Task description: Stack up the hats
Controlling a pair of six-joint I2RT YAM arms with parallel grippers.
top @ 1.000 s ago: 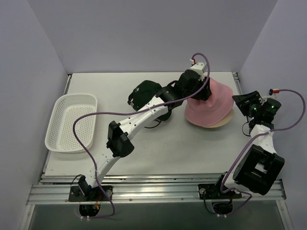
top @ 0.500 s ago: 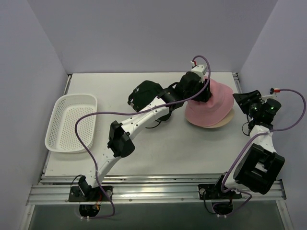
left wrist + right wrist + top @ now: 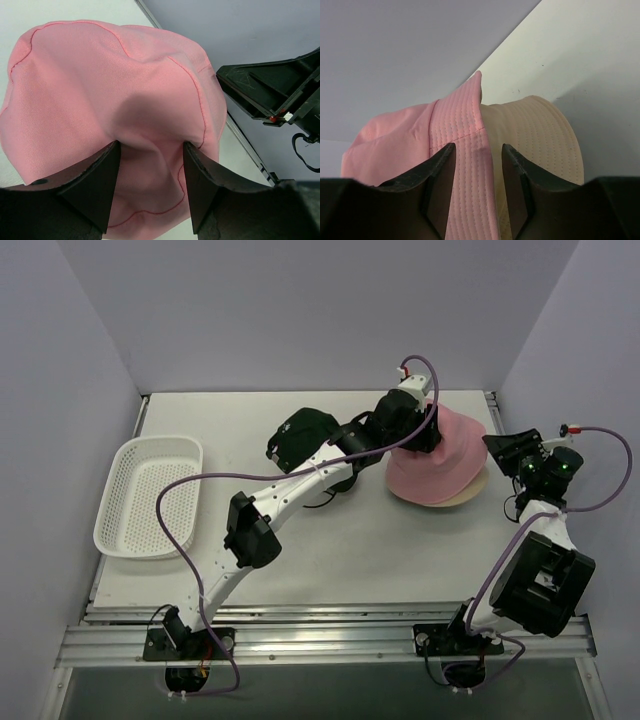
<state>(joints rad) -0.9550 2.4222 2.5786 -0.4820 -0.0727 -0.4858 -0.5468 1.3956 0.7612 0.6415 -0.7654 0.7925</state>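
Hats in view: three. The pink hat (image 3: 450, 455) is a bucket type in soft twill, with darker seam lines around the crown and parallel rows of stitching on the brim. It sits at the far right of the table (image 3: 380, 550), on top of the beige hat (image 3: 478, 492). Only a crescent of beige brim shows below and to the right of the pink one, and that brim has the same row stitching. The black cap (image 3: 305, 430) lies well apart to the left at far centre, partly covered by the left arm.

The left gripper (image 3: 151, 146) is on the pink crown. Its fingers (image 3: 95, 185) pinch a fold of the fabric, which puckers up between them.

The right gripper (image 3: 477, 147) is just beside the right edge of the stack, with its jaws spread. The pink brim shows in the gap, with the beige brim just to the right of it. Contact with either brim cannot be told.

One white perforated basket (image 3: 112, 510) sits at the left of the table, well apart from the hats.
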